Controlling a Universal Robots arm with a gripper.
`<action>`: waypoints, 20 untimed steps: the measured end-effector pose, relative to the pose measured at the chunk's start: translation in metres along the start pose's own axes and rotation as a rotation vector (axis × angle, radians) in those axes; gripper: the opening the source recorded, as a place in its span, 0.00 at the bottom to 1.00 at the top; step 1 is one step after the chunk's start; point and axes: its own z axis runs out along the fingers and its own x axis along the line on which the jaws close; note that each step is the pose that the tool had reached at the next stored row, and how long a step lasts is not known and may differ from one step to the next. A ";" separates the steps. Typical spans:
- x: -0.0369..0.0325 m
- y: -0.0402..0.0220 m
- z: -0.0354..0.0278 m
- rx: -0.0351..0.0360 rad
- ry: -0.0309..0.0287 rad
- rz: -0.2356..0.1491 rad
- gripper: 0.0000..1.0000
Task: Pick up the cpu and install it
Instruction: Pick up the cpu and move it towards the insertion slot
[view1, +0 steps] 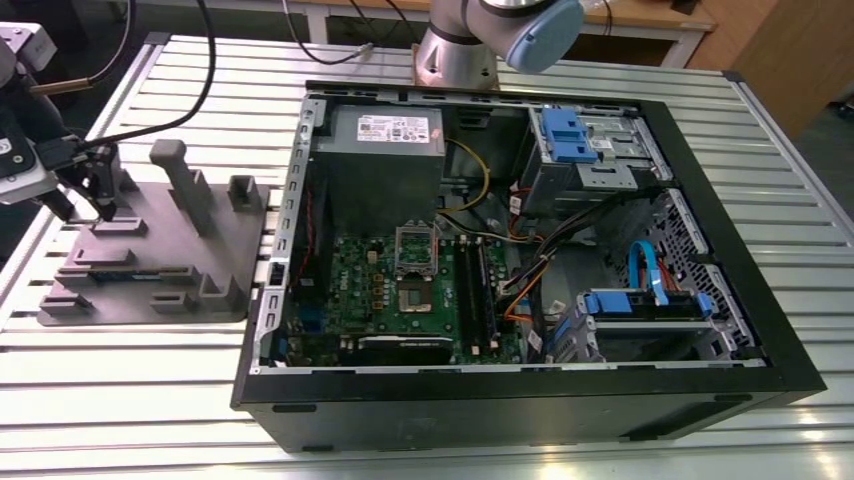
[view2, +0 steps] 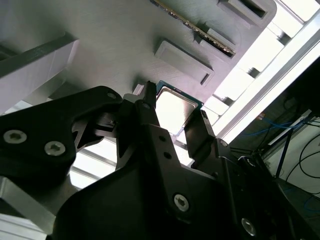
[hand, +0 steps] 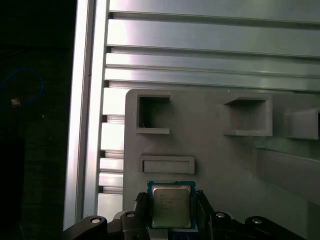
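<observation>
A ribbed metal table (view1: 160, 390) carries an open computer case (view1: 747, 390) and, on the exterior view's left, a grey holder tray (view1: 147, 300). The gripper (view1: 84, 212) stands low over this tray, well apart from the motherboard (view1: 387, 290).

In both wrist views the cpu (hand: 171, 204) lies between the fingers (view2: 146, 114). They are narrow and set against two opposite edges of it. I judge that the picking step is in hand and installing is not begun. A lift from here would call for a straight rise, with the chip kept level.

The underside of the chip and its seat are hidden, so I cannot say whether it has left the tray.
</observation>
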 end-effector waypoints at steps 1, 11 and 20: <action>0.0000 0.0000 -0.0002 0.0000 -0.0001 0.000 0.47; 0.0000 0.0001 -0.0028 0.0000 0.0000 0.000 0.47; 0.0000 0.0002 -0.0053 0.0000 0.0000 0.000 0.47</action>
